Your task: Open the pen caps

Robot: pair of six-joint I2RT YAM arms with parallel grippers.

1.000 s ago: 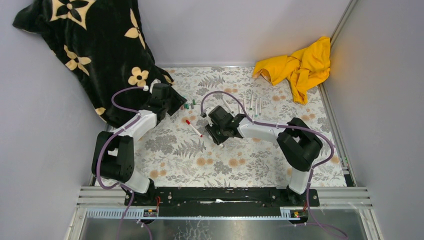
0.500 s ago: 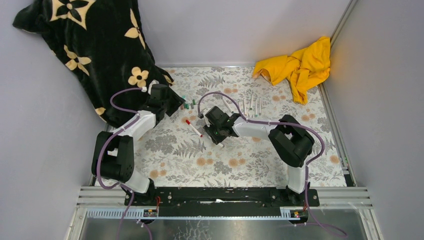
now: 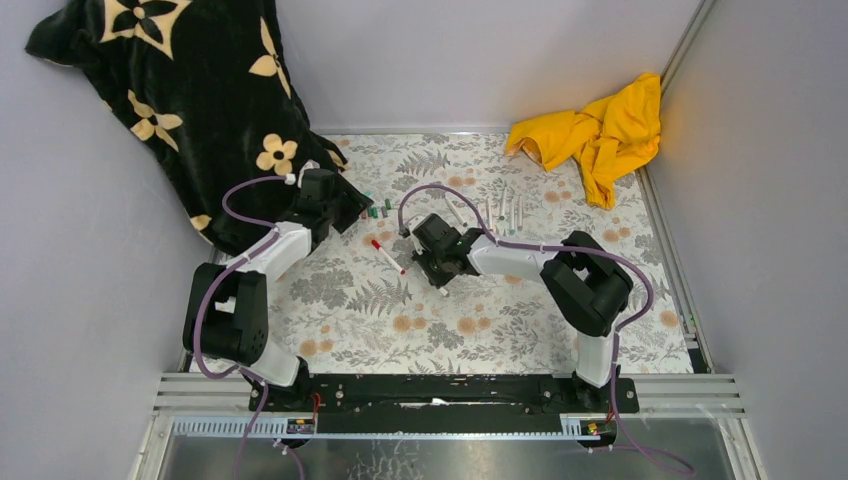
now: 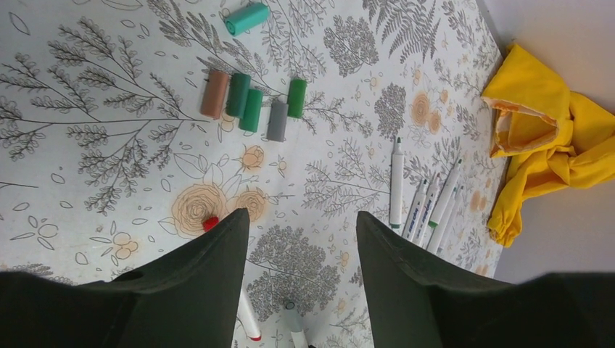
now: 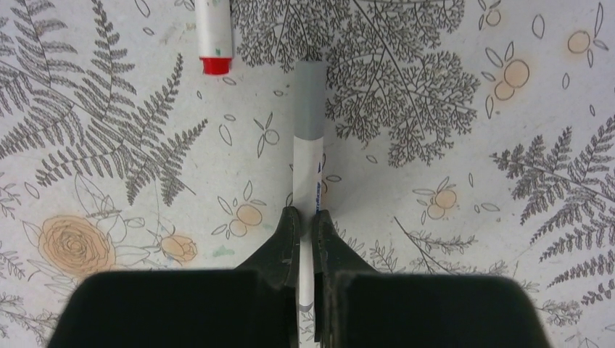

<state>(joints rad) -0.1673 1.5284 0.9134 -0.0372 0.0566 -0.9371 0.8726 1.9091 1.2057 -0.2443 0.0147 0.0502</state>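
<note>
In the right wrist view my right gripper is shut on the white barrel of a pen lying on the table; its grey pen cap sticks out ahead of the fingers. From above, that gripper sits low at mid-table. A second pen with a red cap lies just to its left. My left gripper is open with nothing in it, hovering above the table near a row of several loose pen caps, brown, green, teal and grey.
Several uncapped white pens lie side by side behind the right arm. A yellow cloth is bunched at the back right. A black flowered blanket hangs over the back left corner.
My right gripper has gone from open to shut on the grey-capped pen, and its arm shifted slightly left. The left arm has not moved.
</note>
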